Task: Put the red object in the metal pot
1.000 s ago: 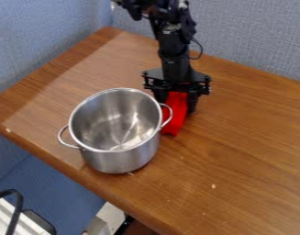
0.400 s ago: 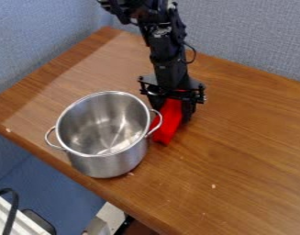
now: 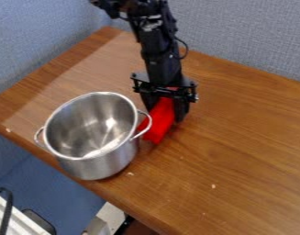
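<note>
**Block gripped and on the move, pot has slid left with it**

We see the gripper (image 3: 163, 92) pointing straight down and pinching the upper end of the red block (image 3: 162, 122), its jaws pressed close on the block's sides. The block hangs tilted, its lower end down by the table (image 3: 238, 156) and just beside the right wall of the metal pot (image 3: 91, 135) (whether it actually touches the rim or the small handle there, we cannot tell).

What has changed over the last second: the arm has shifted left and a little toward the near side of the table, carrying the block along, and the grip has not loosened. The pot has moved too. It sat nearer the middle of the table's near edge a second ago and now stands clearly further left, with its handles turned to a different angle. We judge that the block or the gripper has been nudging the pot sideways, since the two have stayed right next to each other through the shift.

For the task, this means the block is held but not yet in the pot; it is outside, on the pot's right, and looks too low to clear the rim. We think the next move calls for a lift well above the rim before any travel leftward over the opening. Otherwise the pot may keep sliding toward the table's left near edge, and the block, though shorter than the pot is wide, could catch on the rim.
</note>
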You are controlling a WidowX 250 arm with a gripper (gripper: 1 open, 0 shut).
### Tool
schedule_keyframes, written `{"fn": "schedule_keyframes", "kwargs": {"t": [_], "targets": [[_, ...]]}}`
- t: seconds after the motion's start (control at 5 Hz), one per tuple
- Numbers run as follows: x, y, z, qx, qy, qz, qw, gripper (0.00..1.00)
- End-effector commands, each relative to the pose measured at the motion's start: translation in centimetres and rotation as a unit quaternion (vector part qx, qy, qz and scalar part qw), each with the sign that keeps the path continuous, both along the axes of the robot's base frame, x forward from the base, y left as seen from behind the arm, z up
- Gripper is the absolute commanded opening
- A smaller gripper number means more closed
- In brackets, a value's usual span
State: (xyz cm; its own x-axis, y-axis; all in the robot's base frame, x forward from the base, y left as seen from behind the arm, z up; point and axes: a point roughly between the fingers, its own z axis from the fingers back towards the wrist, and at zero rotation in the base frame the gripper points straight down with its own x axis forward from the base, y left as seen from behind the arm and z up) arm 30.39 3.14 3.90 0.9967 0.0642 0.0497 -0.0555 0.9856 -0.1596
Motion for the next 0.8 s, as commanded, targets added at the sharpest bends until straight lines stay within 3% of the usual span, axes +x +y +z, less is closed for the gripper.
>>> {"fn": "schedule_keyframes", "kwargs": {"t": [0.0, 0.2, 0.6], "targets": [[1.3, 1.6, 4.2, 0.019, -0.058, -0.042, 0.9973, 0.00], [1.2, 2.8, 6.0, 0.020, -0.078, -0.022, 0.9965, 0.00], [2.5, 2.1, 2.9, 0.061, -0.077, 0.005, 0.9952, 0.00]]}}
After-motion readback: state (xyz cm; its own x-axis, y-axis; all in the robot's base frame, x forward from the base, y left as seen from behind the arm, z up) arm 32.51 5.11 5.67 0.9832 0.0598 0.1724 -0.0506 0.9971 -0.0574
